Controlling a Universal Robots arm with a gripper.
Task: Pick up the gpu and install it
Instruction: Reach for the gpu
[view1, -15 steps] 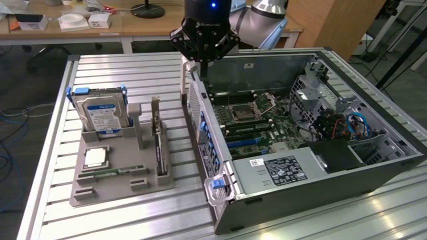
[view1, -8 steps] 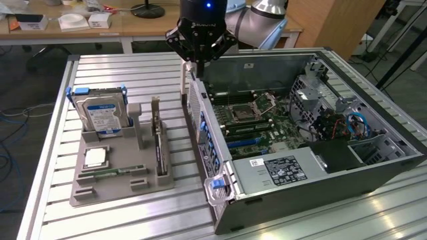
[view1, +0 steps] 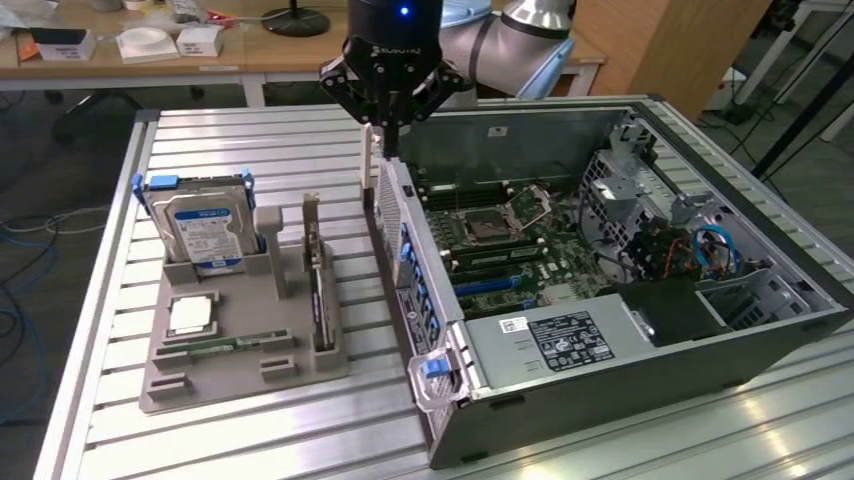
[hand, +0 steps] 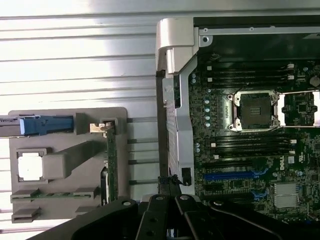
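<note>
Gripper (view1: 387, 135) fingers closed, empty, over the case (view1: 601, 400) side wall. Gpu (view1: 318, 285) stands on edge in the holder (view1: 220, 378) on the tabletop (view1: 267, 440), apart from the fingers; its lower edge hidden in the slot

Bright, even lighting; strong glare whitens the metal table (hand: 80, 55).

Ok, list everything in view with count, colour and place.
table: 1, silver slats, underneath
holder tray: 1, grey, exterior view's left
hard drive: 1, silver with blue carrier, upright in tray
gpu: 1, black and green, on edge in tray
processor chip: 1, silver, flat on tray
memory stick: 1, green, flat on tray
computer case: 1, black, open, exterior view's right
motherboard: 1, green, inside case
gripper: 1, black, shut, above case's tray-side wall
</note>
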